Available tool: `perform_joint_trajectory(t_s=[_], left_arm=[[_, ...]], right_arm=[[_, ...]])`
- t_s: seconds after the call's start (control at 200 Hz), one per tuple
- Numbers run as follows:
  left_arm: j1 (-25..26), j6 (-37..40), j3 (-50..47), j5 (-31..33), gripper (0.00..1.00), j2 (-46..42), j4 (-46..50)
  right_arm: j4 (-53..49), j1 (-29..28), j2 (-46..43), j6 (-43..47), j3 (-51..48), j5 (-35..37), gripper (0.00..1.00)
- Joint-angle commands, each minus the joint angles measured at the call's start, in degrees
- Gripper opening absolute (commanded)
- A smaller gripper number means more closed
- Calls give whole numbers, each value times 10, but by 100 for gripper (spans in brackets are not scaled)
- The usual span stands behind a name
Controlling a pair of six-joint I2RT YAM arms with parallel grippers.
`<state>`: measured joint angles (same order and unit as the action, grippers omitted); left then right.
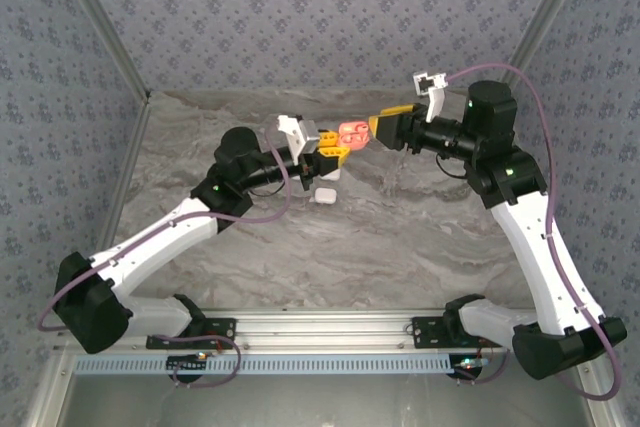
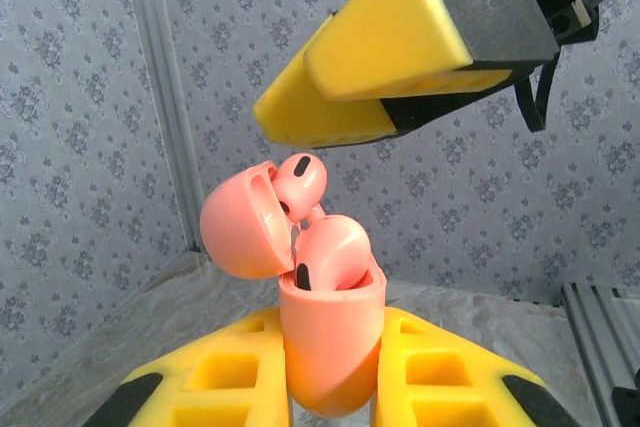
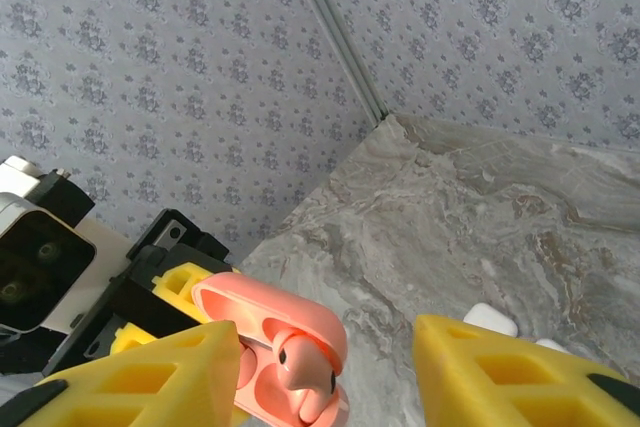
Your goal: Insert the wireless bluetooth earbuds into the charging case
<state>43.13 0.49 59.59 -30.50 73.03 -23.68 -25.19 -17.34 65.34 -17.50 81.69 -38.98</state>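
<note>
My left gripper (image 1: 335, 152) is shut on a pink charging case (image 1: 352, 134), held up above the table with its lid (image 2: 240, 227) hinged open. One pink earbud (image 2: 335, 252) sits in the case (image 2: 332, 347). A second pink earbud (image 2: 300, 182) stands higher, its head up against the lid. My right gripper (image 1: 378, 127) hovers right at the case mouth, open, its yellow fingers (image 2: 390, 37) just above the buds. In the right wrist view the case (image 3: 290, 312) and an earbud (image 3: 305, 372) lie beside the left finger (image 3: 150, 377), and the gap holds nothing gripped.
A small white case (image 1: 324, 194) lies on the marble table (image 1: 420, 237) below the left gripper, with another white piece (image 1: 330, 172) close by. White pieces (image 3: 490, 319) also show on the table in the right wrist view. Patterned walls enclose the table.
</note>
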Motion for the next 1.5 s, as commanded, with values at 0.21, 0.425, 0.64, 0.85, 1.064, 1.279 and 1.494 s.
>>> perform_joint_trajectory(t_s=[0.21,0.425,0.64,0.85,1.064,1.279,1.494], left_arm=[[1,11,21,-13,0,6,-7],[1,10,22,-12,0,7,-8],[1,9,24,-8,0,8,-8],[1,5,23,-1,0,11,-9],[1,4,23,2,0,15,-11],[0,-2,25,6,0,19,-14],[0,-10,24,9,0,24,-20]], right_arm=[[-33,-13,25,3,32,2,40],[-54,-23,38,9,40,14,35],[-74,-27,38,19,43,18,34],[-88,-27,31,31,42,24,34],[-103,-27,28,41,42,29,30],[-106,-26,25,46,42,24,29],[-116,-25,21,53,40,30,29]])
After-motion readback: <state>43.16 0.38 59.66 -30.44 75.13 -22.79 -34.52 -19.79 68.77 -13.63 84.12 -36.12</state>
